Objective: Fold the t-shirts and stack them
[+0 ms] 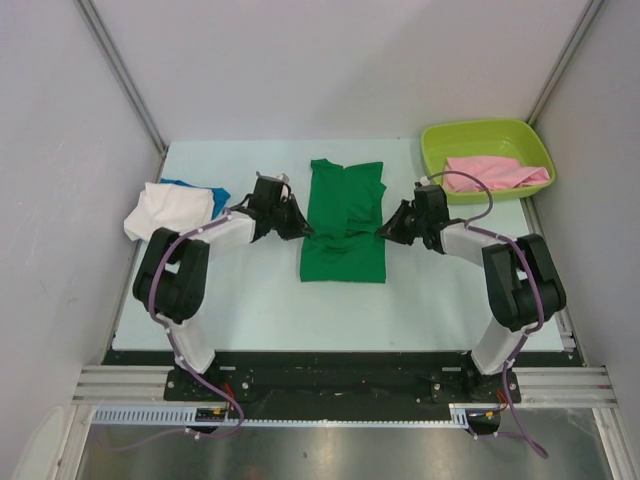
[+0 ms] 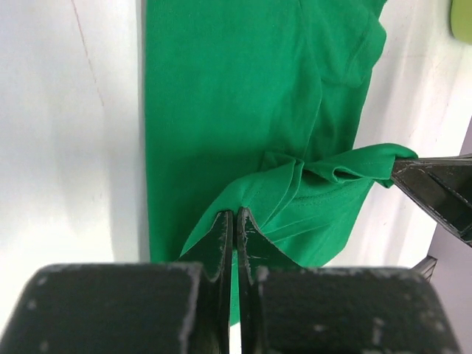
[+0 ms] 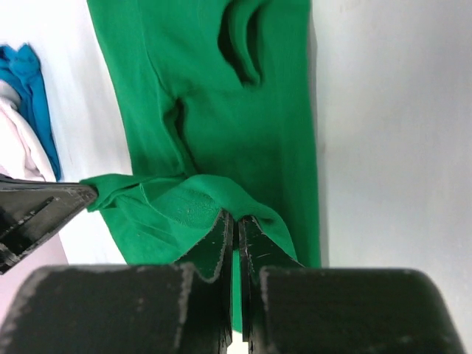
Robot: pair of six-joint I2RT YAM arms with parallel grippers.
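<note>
A bright green t-shirt [image 1: 345, 225] lies lengthwise in the middle of the table, its sides folded in. My left gripper [image 1: 300, 228] is shut on the shirt's left edge [image 2: 235, 217]. My right gripper [image 1: 385, 230] is shut on the right edge [image 3: 236, 220]. A raised band of green cloth [image 2: 339, 166] stretches between the two grips, above the flat part of the shirt [image 3: 221, 88]. A white t-shirt [image 1: 165, 210] and a blue t-shirt [image 1: 195, 188] lie bunched at the table's left. A pink t-shirt [image 1: 495, 172] rests in the tub.
The lime-green plastic tub [image 1: 440, 140] stands at the table's back right corner. Grey walls close in on the left, back and right. The white and blue pile [image 3: 22, 125] sits just left of the left gripper.
</note>
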